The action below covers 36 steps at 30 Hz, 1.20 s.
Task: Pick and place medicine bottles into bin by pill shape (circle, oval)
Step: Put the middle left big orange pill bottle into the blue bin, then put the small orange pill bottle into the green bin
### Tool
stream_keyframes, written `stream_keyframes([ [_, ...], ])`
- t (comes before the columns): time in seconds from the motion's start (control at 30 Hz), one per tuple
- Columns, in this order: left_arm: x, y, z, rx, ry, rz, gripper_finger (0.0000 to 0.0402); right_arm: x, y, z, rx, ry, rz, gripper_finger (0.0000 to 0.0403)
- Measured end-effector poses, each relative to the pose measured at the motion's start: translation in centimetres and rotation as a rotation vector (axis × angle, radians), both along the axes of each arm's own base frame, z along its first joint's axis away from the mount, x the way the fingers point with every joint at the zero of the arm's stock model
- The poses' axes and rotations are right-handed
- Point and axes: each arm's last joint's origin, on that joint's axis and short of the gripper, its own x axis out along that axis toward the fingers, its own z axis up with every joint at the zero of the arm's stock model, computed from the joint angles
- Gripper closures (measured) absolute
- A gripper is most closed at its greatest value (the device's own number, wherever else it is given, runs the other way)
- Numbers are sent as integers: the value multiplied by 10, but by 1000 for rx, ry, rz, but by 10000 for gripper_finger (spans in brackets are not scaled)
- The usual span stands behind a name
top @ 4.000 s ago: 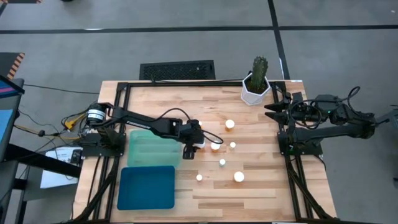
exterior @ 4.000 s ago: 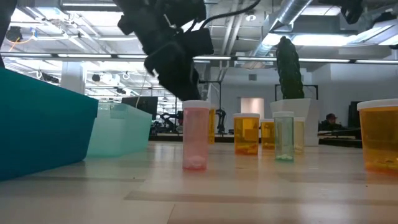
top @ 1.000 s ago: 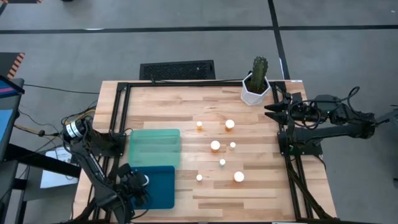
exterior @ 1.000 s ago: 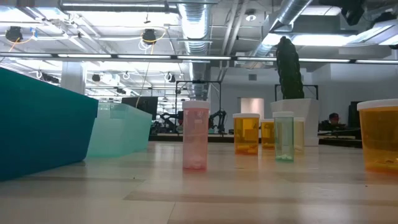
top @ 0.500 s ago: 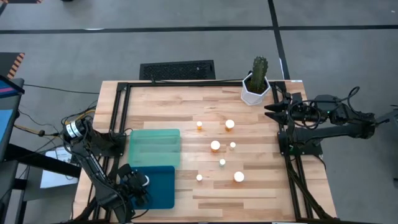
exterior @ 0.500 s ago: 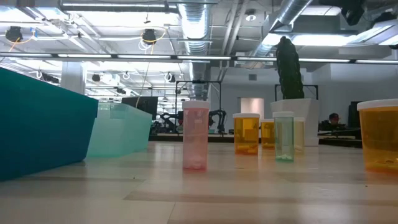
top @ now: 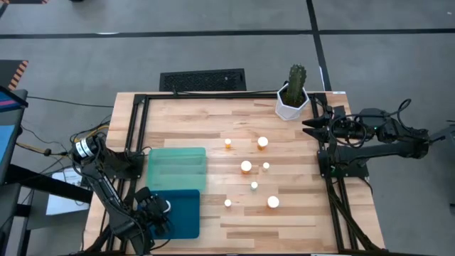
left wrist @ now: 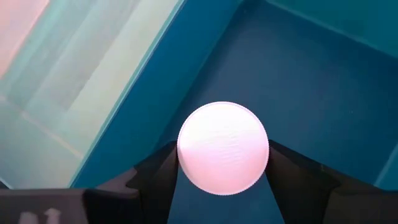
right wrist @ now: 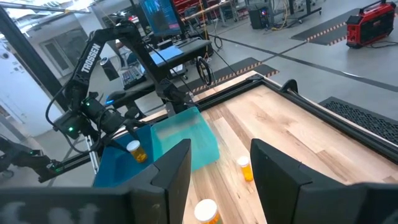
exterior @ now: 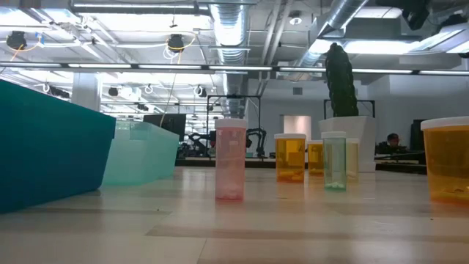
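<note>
The left tool is clamped on a bottle, which it has carried from the group over the dark bin; drop-off looks next. Its arm is folded low beside that bin. The right tool, fingers apart, waits far from the bin; seven bottles remain on the surface.

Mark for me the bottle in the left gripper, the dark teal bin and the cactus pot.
bottle [left wrist: 223,148], left wrist view, centre of its white cap
dark teal bin [top: 186,213], high view, bare floor of the bin
cactus pot [top: 291,104], high view, white rim of the pot
</note>
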Motion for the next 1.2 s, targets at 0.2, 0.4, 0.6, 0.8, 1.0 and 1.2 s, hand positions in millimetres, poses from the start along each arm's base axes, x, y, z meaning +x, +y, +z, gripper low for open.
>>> stream_keyframes([
  [0.2,0,0,0,0,0,0,160,0,0,0,0,0,0,225],
  [0.4,3,2,-1,-17,48,3,133,0,0,0,0,0,0,226],
  [0.6,12,-3,11,-59,88,-45,126,0,0,0,0,0,0,223],
  [0.8,15,-8,29,-67,85,-66,126,0,0,0,0,0,0,225],
  [1.0,22,-8,59,-91,50,-31,126,0,0,0,0,0,0,222],
  [1.2,36,16,116,-9,-138,30,126,0,0,0,0,0,0,224],
])
